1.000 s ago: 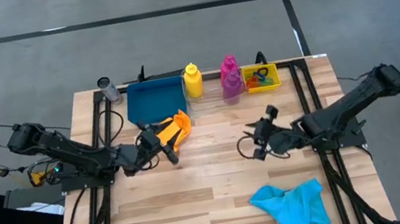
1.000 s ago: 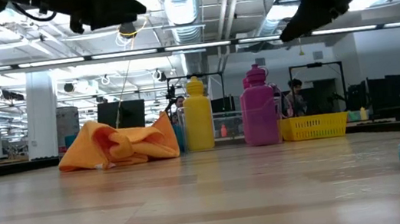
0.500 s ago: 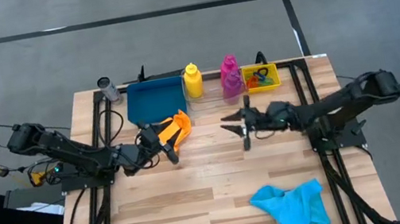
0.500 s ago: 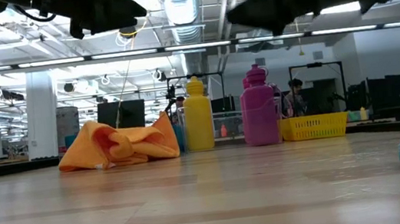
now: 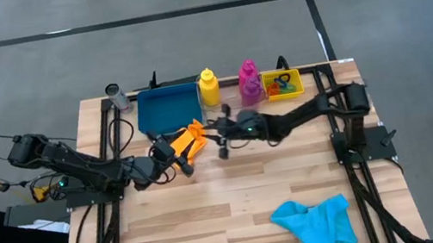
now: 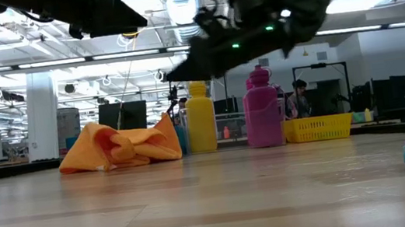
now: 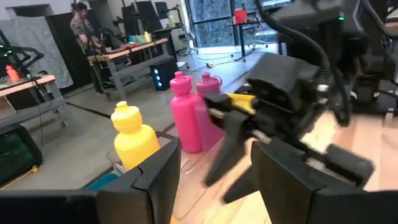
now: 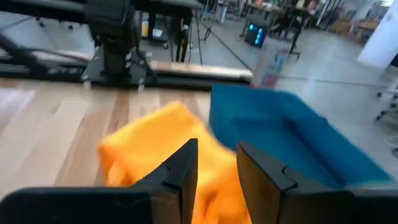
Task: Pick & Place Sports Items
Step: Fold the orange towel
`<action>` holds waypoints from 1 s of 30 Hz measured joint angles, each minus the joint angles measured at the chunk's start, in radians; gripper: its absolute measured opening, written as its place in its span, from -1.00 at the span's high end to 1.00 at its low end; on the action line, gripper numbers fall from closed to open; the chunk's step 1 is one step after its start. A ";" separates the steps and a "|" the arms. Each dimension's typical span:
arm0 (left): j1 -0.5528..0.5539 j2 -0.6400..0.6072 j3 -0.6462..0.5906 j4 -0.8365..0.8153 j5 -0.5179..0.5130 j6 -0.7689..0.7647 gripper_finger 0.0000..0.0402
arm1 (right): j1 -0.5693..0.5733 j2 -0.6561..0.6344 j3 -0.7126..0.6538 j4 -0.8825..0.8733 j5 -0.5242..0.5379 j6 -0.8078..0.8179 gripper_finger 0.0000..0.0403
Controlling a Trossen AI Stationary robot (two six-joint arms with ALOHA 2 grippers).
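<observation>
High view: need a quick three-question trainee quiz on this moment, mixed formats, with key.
1. Fill in: the bottle standing right beside the blue tray is coloured ____.
2. Pick one: the right gripper reaches out toward the A) yellow bin, B) orange cloth, C) cyan cloth.
3. True or false: the cyan cloth lies in the blue tray.

Key: 1 yellow; 2 B; 3 false.
</observation>
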 joint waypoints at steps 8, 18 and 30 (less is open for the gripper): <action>-0.019 -0.010 0.000 -0.011 -0.136 0.085 0.05 | -0.065 0.064 0.229 -0.262 0.016 0.056 0.49; -0.020 -0.062 -0.001 -0.013 -0.254 0.135 0.05 | -0.121 0.064 0.303 -0.447 -0.031 0.099 0.49; -0.023 -0.066 0.000 -0.010 -0.253 0.132 0.05 | -0.125 0.065 0.303 -0.434 -0.152 0.107 0.49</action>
